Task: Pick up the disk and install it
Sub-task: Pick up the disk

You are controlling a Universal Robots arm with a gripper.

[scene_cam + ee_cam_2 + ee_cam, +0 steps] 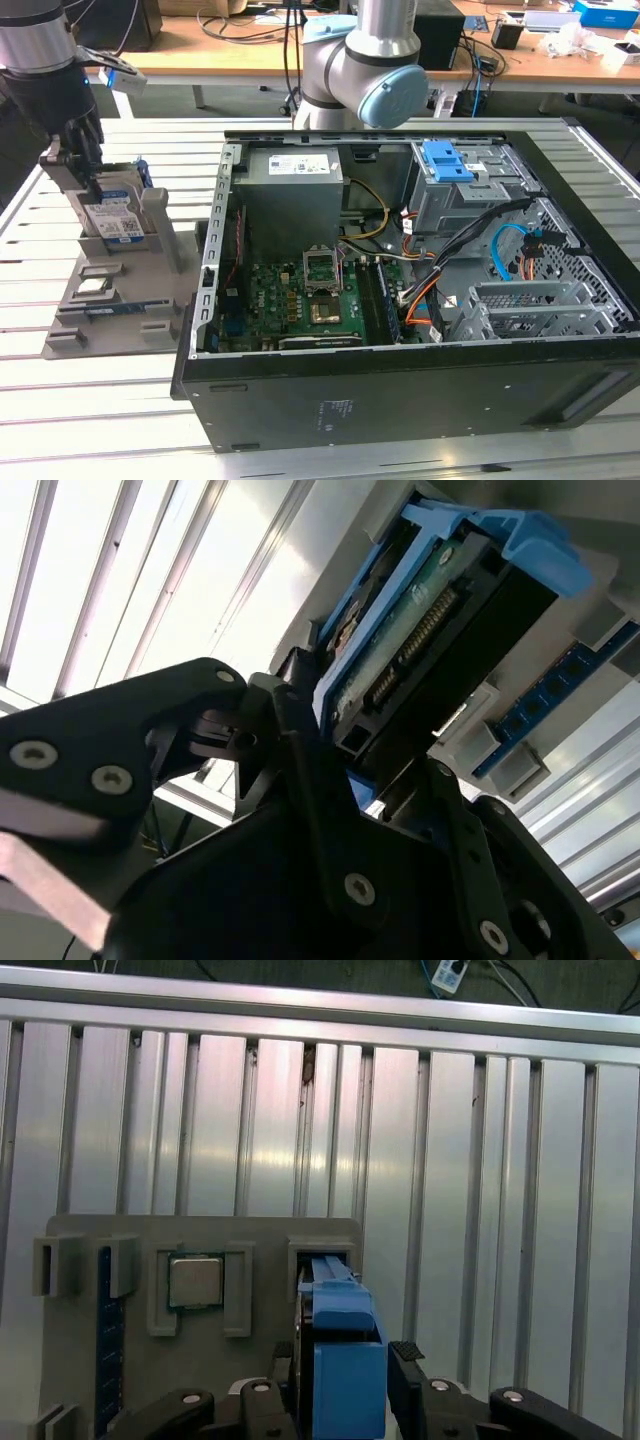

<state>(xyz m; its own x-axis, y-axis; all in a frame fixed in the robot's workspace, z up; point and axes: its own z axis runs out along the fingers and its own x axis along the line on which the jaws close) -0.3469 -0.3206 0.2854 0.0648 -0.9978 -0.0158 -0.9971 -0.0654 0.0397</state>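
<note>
You have the gripper (93, 188) down over the disk (115, 222). In the exterior view the disk stands on edge in the grey holder (100, 300), at 9 o'clock from the open computer case (400, 410). In both wrist views the disk sits between the fingers (405, 1358), one beside each broad face, but you are not yet clamped on its upper end. A square chip (195, 1280) lies in the neighbouring pocket of the holder.

A table (100, 400) of ribbed silver metal slats spreads across the foreground, shining under bright light in both wrist views. Behind it a long wooden desk (250, 62) carries cables (240, 25) and boxes (605, 12), above a grey floor (230, 100).
</note>
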